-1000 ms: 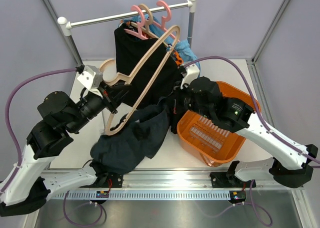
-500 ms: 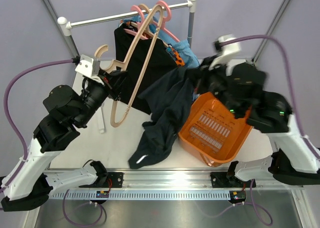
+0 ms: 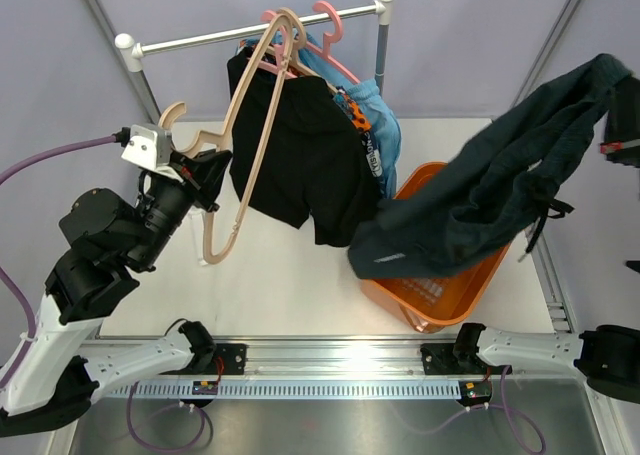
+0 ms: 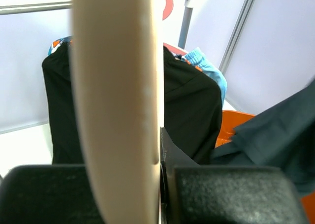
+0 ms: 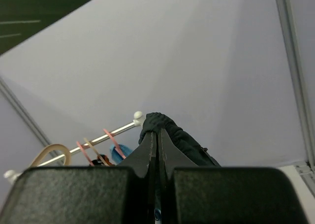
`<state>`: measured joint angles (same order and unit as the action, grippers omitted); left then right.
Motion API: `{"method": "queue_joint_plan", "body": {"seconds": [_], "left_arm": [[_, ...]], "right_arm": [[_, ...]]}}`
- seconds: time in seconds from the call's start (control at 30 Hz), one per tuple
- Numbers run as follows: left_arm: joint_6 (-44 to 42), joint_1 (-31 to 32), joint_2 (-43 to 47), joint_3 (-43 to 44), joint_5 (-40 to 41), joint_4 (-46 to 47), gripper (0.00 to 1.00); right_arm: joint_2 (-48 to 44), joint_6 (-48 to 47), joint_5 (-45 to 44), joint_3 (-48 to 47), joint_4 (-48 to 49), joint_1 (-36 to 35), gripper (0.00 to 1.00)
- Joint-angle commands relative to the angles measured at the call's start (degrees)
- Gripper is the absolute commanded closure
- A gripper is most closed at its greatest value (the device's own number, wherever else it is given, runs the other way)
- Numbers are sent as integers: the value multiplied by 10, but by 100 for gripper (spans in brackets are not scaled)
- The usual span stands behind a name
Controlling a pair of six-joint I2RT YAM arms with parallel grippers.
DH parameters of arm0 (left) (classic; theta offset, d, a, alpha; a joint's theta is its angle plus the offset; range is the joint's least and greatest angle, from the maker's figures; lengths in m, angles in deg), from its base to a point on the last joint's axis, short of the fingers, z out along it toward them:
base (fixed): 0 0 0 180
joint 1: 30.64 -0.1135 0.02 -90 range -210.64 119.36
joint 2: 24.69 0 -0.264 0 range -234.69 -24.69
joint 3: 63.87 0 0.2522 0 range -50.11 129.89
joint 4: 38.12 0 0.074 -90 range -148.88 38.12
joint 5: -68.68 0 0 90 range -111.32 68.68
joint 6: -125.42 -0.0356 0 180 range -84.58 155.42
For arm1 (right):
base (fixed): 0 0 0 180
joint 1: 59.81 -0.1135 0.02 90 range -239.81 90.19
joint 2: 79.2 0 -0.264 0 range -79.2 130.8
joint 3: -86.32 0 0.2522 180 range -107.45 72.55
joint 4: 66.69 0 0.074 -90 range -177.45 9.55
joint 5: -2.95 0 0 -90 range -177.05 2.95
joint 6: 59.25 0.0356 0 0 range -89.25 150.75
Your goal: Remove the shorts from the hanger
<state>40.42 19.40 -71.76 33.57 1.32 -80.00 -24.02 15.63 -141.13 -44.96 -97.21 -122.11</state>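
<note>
Navy shorts (image 3: 480, 195) hang from my right gripper (image 5: 156, 135), whose fingers are pinched together on a fold of the cloth, high at the right side. The loose end droops over the orange basket (image 3: 440, 300). My left gripper (image 3: 205, 165) is clamped on a bare tan hanger (image 4: 118, 86). Black shorts (image 3: 300, 145), the patterned pair (image 3: 352, 113) and the light blue pair (image 3: 385, 115) hang at the rail (image 3: 200, 39).
</note>
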Motion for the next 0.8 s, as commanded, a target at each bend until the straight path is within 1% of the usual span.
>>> {"method": "queue_joint_plan", "body": {"seconds": [0.0, 0.03, 0.1, 0.13, 0.23, 0.4, 0.47, 0.5, 0.57, 0.6, 0.63, 0.67, 0.7, 0.73, 0.77], "left_arm": [[-10, 2, 6, -7, 18, 9, 100], [-10, 2, 5, -6, 21, 6, 100], [-13, 2, 7, -7, 22, 3, 100], [-13, 2, 8, -9, 22, 3, 100], [-13, 2, 9, -11, 22, 2, 100], [-11, 2, 10, -5, 36, -7, 100], [-9, 2, 10, 1, 55, -20, 100], [-8, 2, 10, 9, 62, -25, 100], [-4, 2, 12, 15, 83, -40, 100], [-3, 2, 13, 19, 90, -46, 100], [0, 2, 15, 20, 106, -54, 100], [1, 2, 15, 22, 114, -57, 100], [0, 2, 16, 24, 120, -62, 100], [-2, 2, 18, 24, 134, -67, 100], [-4, 2, 17, 24, 142, -69, 100]], "right_arm": [[41, -83, -51, 64, 78, -4, 100], [42, -98, -56, 69, 97, -3, 100], [47, -96, -57, 70, 98, -3, 100], [53, -78, -54, 69, 75, -3, 100], [63, -55, -55, 78, 49, -3, 100], [69, -26, -70, 116, 38, 1, 100], [74, 2, -78, 115, 5, 9, 100], [76, 16, -81, 116, -31, 19, 100], [68, 78, -86, 122, -77, 31, 100], [62, 107, -88, 134, -136, 33, 100], [49, 179, -90, 141, -171, 35, 100], [39, 223, -86, 151, -210, 35, 100], [28, 303, -75, 185, -278, 35, 100], [6, 341, -56, 207, -305, 35, 100], [-3, 376, -47, 262, -326, 35, 100]]}}
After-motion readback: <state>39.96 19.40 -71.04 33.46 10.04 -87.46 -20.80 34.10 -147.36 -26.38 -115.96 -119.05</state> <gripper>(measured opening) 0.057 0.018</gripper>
